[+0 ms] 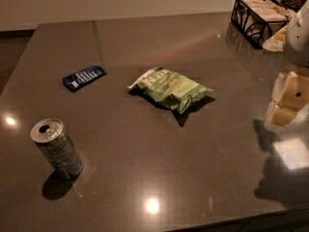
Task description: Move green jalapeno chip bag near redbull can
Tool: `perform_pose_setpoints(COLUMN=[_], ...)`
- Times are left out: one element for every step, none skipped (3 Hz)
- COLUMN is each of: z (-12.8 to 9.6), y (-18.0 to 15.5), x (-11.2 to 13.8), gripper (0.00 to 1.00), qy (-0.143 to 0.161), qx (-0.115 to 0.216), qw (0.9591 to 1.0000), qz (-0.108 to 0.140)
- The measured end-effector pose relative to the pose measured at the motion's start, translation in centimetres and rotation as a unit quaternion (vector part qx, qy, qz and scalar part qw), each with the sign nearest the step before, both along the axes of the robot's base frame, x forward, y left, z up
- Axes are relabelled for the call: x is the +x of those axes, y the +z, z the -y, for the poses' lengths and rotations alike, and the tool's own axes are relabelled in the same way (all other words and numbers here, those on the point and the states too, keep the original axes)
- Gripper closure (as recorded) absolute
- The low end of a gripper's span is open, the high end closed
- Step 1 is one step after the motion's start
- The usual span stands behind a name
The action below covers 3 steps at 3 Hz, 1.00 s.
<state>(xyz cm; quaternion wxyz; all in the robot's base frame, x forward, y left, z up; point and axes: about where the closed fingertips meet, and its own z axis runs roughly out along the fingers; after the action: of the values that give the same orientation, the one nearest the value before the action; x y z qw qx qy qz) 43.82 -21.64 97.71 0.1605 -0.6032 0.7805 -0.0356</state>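
The green jalapeno chip bag [170,88] lies flat near the middle of the dark table, puffy and crinkled, with a white seam at its left end. The redbull can [56,148] stands upright near the front left, its open top showing, well apart from the bag. My gripper [286,99] is a cream-coloured shape at the right edge of the view, hanging above the table to the right of the bag and not touching it.
A flat dark-blue packet [84,77] lies at the left, behind the can. A black wire basket [255,14] with napkins stands at the back right corner. The table's front edge [251,220] runs along the bottom right.
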Motion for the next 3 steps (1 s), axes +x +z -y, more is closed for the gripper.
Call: perform_pose_setpoints(z=[0.0, -1.3, -3.0], y=[0.0, -0.8, -1.5], x=[0.0, 1.8, 4.3], gripper=[0.00, 0.00, 0.00], qy=[0.000, 0.004, 0.009], qx=[0.000, 0.009, 0.022], qw=[1.0000, 0.9999, 0.9997], qz=[0.000, -0.006, -0.007])
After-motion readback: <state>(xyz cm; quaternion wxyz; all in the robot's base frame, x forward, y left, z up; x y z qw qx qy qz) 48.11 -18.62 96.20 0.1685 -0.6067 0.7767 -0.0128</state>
